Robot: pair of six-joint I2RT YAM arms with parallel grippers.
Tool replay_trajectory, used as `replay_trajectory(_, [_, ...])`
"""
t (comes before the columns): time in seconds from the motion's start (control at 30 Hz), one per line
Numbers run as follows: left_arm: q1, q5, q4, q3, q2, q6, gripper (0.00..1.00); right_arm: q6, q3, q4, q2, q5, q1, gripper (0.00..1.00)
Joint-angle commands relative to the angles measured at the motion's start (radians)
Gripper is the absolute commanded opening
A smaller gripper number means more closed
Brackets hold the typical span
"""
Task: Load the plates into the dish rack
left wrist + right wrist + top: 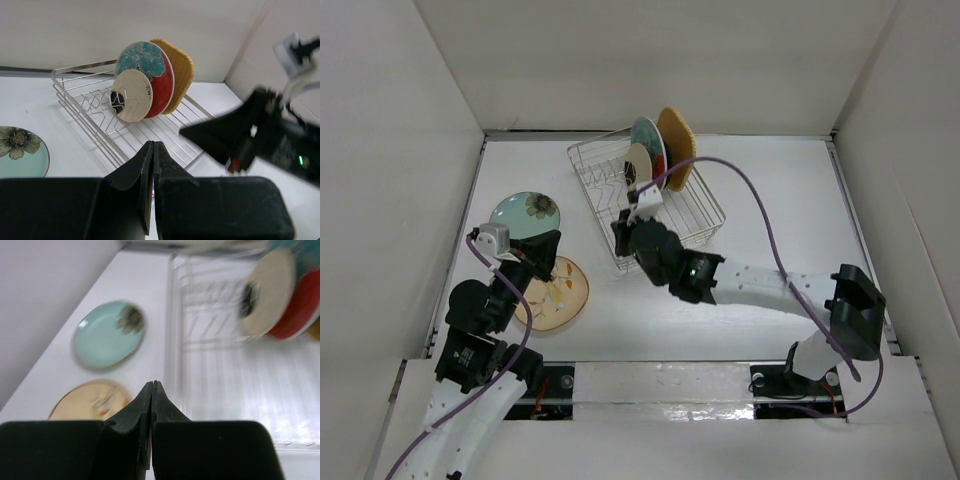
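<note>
The white surface (770, 200) carried the wire dish rack (600, 175), set at an angle near the back wall. Three plates stood on edge at the rack's far end: an orange plate (678, 145) at the back, a red plate with a teal pattern (648, 140) in front of it, and a smaller cream plate (638, 165) nearest the rack's empty middle.

Left of the rack, flat on the surface, lay a pale teal flowered plate (525, 213). A beige floral plate (563, 295) lay nearer the arm bases, partly covered by the left arm from overhead.

The left wrist view faced the standing plates, showing the dark mark on the cream one. It caught just an edge of the teal plate and none of the beige. The right wrist view was blurred, yet it showed both flat plates beside the rack, with the cream and red ones at its far end.

The left fingers (145, 170) were pressed together, holding nothing, left of the rack. The right fingers (142, 410) were likewise closed and empty, at the rack's near left corner.
</note>
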Motion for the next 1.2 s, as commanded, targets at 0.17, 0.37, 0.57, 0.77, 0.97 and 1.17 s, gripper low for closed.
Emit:
replay_trajectory(0.17, [0.004, 0.020, 0.044, 0.011, 0.006, 0.005, 0.00, 0.569, -0.257, 0.136, 0.035, -0.012, 0.260, 0.18])
replay_trajectory(0.37, [0.004, 0.005, 0.038, 0.011, -0.017, 0.002, 0.05, 0.892, -0.303, 0.212, 0.211, -0.038, 0.291, 0.72])
replay_trajectory(0.57, [0.004, 0.014, 0.040, 0.009, -0.031, 0.002, 0.10, 0.991, -0.202, 0.241, 0.377, -0.127, 0.258, 0.72])
replay_trajectory(0.77, [-0.017, 0.008, 0.038, 0.009, -0.048, 0.001, 0.10, 1.054, -0.086, 0.218, 0.507, -0.170, 0.199, 0.62])
replay_trajectory(0.97, [-0.017, 0.008, 0.038, 0.011, -0.057, 0.001, 0.10, 1.133, -0.067, 0.243, 0.587, -0.265, 0.169, 0.50])
replay_trajectory(1.17, [-0.017, 0.005, 0.038, 0.012, -0.053, 0.004, 0.10, 1.148, -0.096, 0.234, 0.589, -0.291, 0.159, 0.12])
